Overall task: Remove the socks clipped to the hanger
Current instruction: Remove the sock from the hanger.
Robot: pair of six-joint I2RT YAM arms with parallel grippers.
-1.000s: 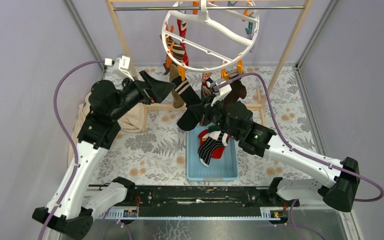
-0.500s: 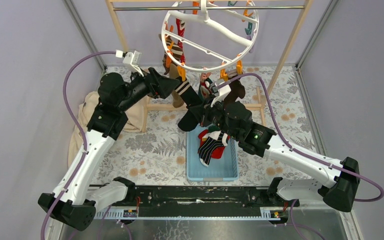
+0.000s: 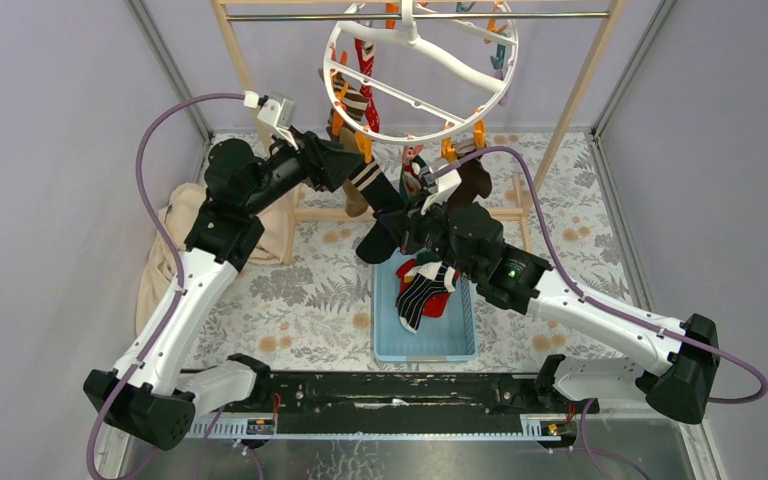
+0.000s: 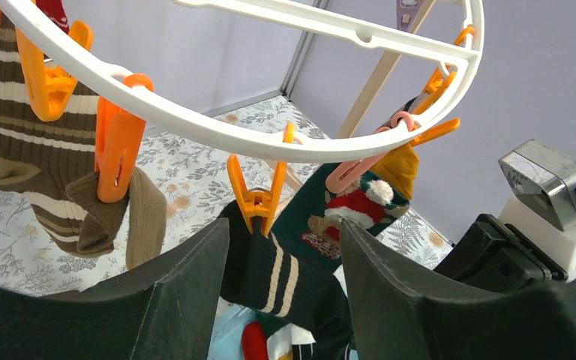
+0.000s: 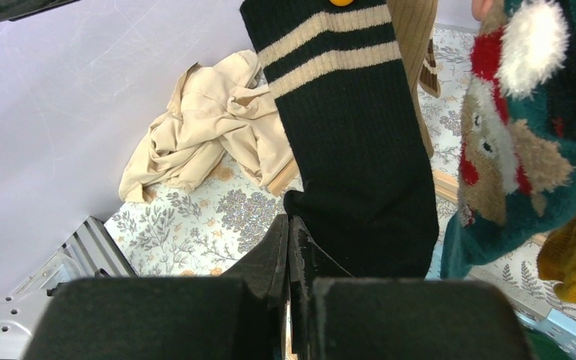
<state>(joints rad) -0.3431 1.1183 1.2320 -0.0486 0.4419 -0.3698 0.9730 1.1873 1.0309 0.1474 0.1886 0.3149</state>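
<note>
Pale lilac walls close the cell on three sides, and a flowered table cover (image 3: 290,295) lies under everything.

The left gripper (image 4: 282,231) stands with its jaws apart, one finger on each side of an orange clip (image 4: 257,196). I judge this placing is meant for squeezing the clip so that it lets go. Whether the fingers already touch the clip I cannot tell from the wrist view; a small gap seems to remain. The clip bites the cuff of a black sock (image 5: 345,135) with two cream stripes. Clip and sock hang from the near rim of the hanger (image 4: 195,124), the white ring hooked on the wooden rack (image 3: 580,95).

The right gripper (image 5: 290,225) is clenched on the lower end of the same black sock. It probably holds it there to keep the fabric taut and to carry it away once the clip opens. Directly below waits a blue bin (image 3: 440,338), where some removed socks (image 3: 420,290) already lie.

Beside the black sock, other socks are not yet removed: a brown striped sock (image 4: 30,150), a teal Christmas sock (image 4: 345,210) and a mustard sock (image 4: 401,165). So the task is only partly done. A beige cloth (image 5: 210,127) lies crumpled on the table, well apart from the work.
</note>
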